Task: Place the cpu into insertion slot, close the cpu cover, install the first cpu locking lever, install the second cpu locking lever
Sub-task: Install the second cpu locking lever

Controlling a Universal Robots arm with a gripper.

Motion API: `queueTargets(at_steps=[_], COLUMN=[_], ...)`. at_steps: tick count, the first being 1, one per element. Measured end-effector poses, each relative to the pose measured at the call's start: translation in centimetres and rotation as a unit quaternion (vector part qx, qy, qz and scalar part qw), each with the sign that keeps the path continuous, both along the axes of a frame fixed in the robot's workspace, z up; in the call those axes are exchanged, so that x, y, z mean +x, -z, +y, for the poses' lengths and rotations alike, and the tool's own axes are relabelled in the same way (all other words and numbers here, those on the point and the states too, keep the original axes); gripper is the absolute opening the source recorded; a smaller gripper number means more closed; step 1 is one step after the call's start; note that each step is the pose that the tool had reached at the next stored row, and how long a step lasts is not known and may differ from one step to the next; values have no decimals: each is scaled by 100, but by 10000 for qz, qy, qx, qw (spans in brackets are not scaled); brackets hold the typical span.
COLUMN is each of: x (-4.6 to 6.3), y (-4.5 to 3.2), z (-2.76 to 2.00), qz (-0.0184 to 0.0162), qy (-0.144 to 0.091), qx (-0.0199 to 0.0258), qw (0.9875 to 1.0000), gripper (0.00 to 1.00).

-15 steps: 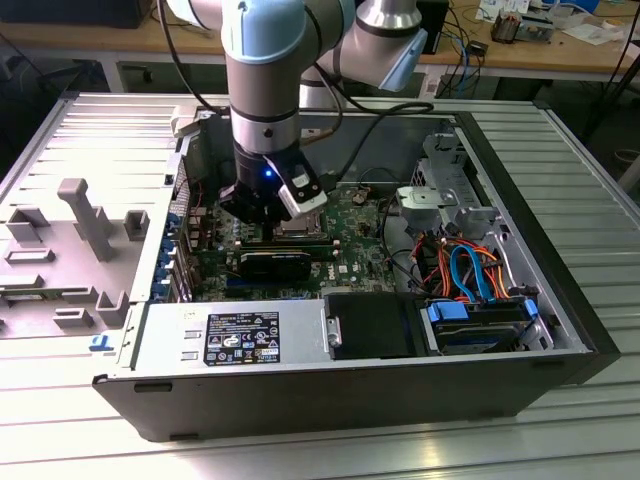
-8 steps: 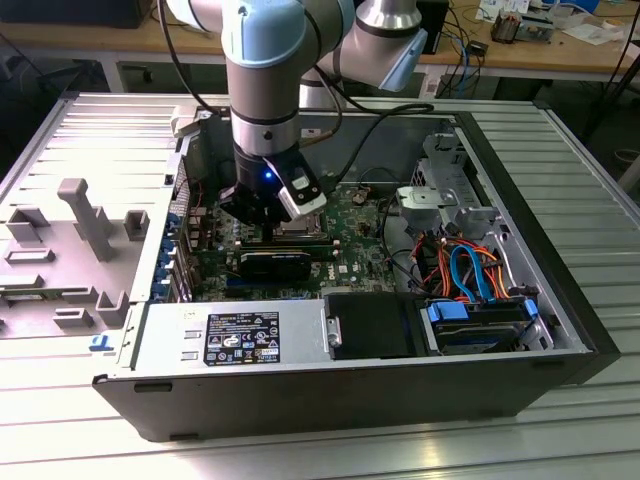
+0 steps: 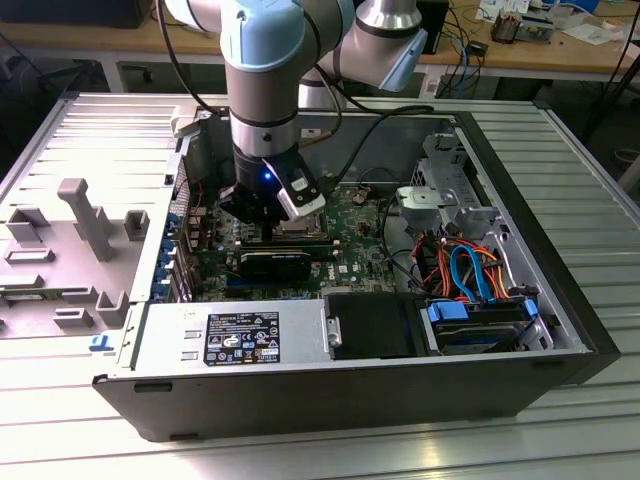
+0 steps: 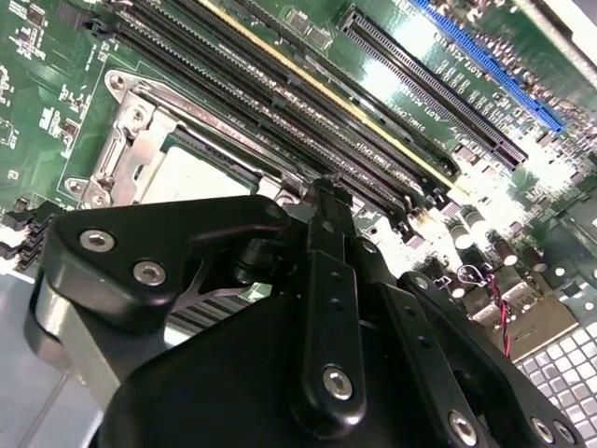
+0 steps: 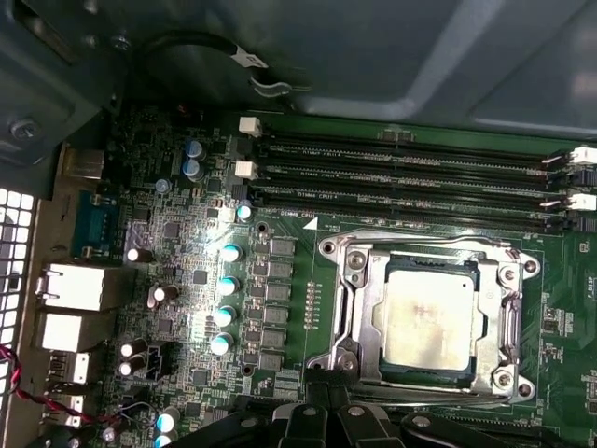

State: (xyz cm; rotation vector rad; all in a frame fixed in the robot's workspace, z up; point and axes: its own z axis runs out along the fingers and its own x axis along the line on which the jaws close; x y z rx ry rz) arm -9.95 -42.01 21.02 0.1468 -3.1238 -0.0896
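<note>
The cpu (image 5: 427, 320), a dull silver square, lies flat in the insertion slot (image 5: 429, 380) on the green motherboard (image 5: 187, 308). The silver cpu cover (image 5: 347, 313) lies down around it, its window framing the chip. Whether the thin locking levers along the frame are latched I cannot tell. My gripper (image 5: 331, 413) hangs just off one edge of the socket, fingers together and holding nothing. In the second wrist view the gripper (image 4: 326, 194) points at the board beside the cpu (image 4: 191, 173). In the exterior view the gripper (image 3: 268, 212) is low inside the open case.
Long black memory slots (image 5: 401, 177) run beside the socket, with capacitors (image 5: 227, 280) and rear ports (image 5: 70, 285) on another side. A black card (image 3: 275, 262), the power supply (image 3: 235, 335) and a drive bay with coloured cables (image 3: 470, 275) crowd the case. Case walls (image 3: 530, 200) enclose it.
</note>
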Motion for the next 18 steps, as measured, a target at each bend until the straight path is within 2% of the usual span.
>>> queueTargets(at_steps=[10,11,13,16,18], x=[-16,-16,-16,-14,-14], y=[65,88,93,71,12], z=[-1,2,1,3,2], qz=[2,2,-1,-3,0], qy=[-7,-7,-7,-10,-10], qx=[84,108,110,122,118], qw=[10000,9999,9999,9999,9999], gripper=[11,11,11,11,11])
